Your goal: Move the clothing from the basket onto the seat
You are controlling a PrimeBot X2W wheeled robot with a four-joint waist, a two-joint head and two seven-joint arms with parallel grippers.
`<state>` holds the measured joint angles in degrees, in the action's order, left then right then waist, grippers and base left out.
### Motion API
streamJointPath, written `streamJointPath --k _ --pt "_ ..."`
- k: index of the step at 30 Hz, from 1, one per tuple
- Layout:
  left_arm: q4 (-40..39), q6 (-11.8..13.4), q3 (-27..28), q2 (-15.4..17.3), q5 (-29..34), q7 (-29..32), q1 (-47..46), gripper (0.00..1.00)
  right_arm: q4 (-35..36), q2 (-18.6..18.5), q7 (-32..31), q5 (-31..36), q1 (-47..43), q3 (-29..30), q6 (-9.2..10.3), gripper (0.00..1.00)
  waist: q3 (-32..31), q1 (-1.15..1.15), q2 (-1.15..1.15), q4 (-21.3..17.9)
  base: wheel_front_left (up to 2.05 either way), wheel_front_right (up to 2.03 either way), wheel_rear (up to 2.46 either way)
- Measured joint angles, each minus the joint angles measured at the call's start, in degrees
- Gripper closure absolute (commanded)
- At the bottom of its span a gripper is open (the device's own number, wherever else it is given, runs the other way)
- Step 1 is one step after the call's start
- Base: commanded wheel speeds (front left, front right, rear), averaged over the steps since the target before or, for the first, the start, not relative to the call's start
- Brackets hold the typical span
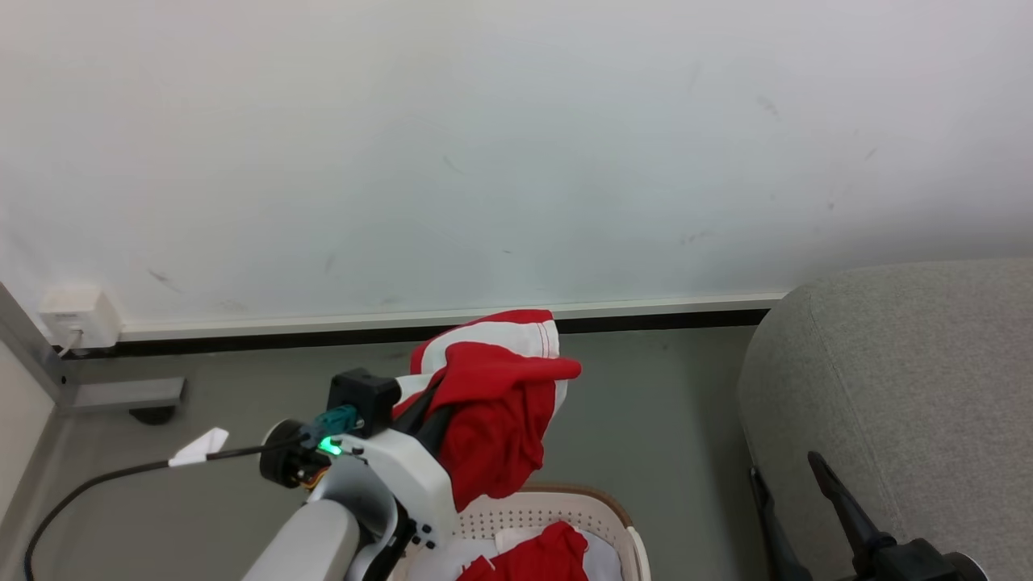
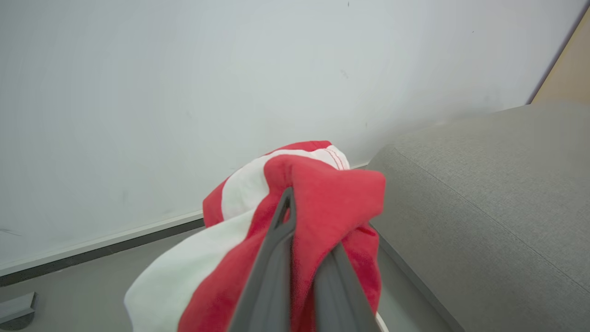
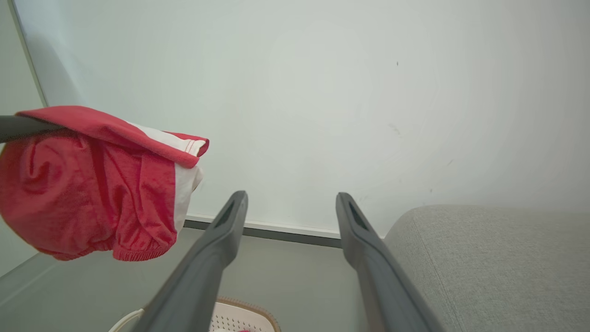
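At the far left a small white socket box (image 1: 79, 315) sits low on the wall (image 1: 516, 145). A black cable (image 1: 89, 482) runs over the grey floor (image 1: 646, 420) toward the robot's pale left arm (image 1: 379, 484). The left gripper (image 2: 304, 221) is raised, its two dark fingers pinched together on a red garment (image 1: 492, 403) with a broad white band. The cloth drapes over the fingertips and hangs in loose folds in the air, above the near basket (image 1: 601, 494), left of the sofa and not touching it. In the basket lies another red cloth (image 1: 542, 555) on white fabric. To the right stands the grey sofa (image 1: 904, 387), its rounded corner facing the basket. The right gripper (image 3: 291, 197) is raised at the near right, just beside that corner, its fingers spread wide with nothing held between them.
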<state>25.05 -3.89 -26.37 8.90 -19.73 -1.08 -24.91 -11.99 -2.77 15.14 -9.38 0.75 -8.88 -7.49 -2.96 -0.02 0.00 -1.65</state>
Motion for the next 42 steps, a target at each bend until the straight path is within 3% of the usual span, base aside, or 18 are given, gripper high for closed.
streamJointPath --k 4,12,20,30,38,39,40,42 --pt "-5.83 1.03 0.27 1.37 -0.43 2.82 2.04 1.00 1.24 -0.31 0.00 0.42 0.03 -1.54 0.00 0.00 -0.10 0.01 0.00 -0.19 0.00 0.00 0.00" --pt "-15.93 2.76 -0.82 3.23 -0.64 7.82 5.95 1.00 3.52 -8.45 0.01 0.67 8.28 -14.90 0.00 0.00 0.54 0.01 0.00 -0.97 0.00 0.00 0.00" --pt "-18.31 2.07 -3.49 2.72 -0.63 9.66 6.04 1.00 -2.65 -14.32 -0.45 -2.41 21.76 -30.18 -0.02 0.00 0.99 0.02 0.00 -0.33 0.00 0.00 0.00" --pt "-18.37 0.29 -7.38 0.94 -0.62 10.70 4.82 1.00 -16.78 -12.37 -1.02 -7.77 33.33 -46.42 -0.07 0.00 0.81 0.02 0.00 1.07 0.00 0.00 0.00" --pt "-17.93 -1.12 -9.68 0.02 -1.92 11.10 4.34 1.00 -27.63 -6.05 -0.35 -14.77 35.85 -51.12 -0.07 0.02 -0.02 0.02 0.00 1.19 0.00 0.00 0.00" --pt "-17.80 -1.13 -9.80 -0.19 -2.02 11.07 4.29 1.00 -28.56 -5.49 -0.16 -16.06 35.85 -51.05 -0.07 0.67 -0.08 0.02 0.00 1.25 0.00 0.00 0.00" --pt "-17.70 -1.19 -9.90 -0.31 -2.18 11.02 4.25 1.00 -29.17 -4.97 -0.11 -17.33 35.84 -51.28 -0.07 1.00 -0.12 0.02 0.00 1.34 0.00 0.00 0.00" --pt "-17.46 -1.31 -9.92 -0.34 -2.52 10.80 4.21 1.00 -29.41 -4.36 -0.11 -20.12 35.53 -51.26 -0.07 1.00 -0.10 0.02 0.00 1.45 0.00 0.00 0.00"
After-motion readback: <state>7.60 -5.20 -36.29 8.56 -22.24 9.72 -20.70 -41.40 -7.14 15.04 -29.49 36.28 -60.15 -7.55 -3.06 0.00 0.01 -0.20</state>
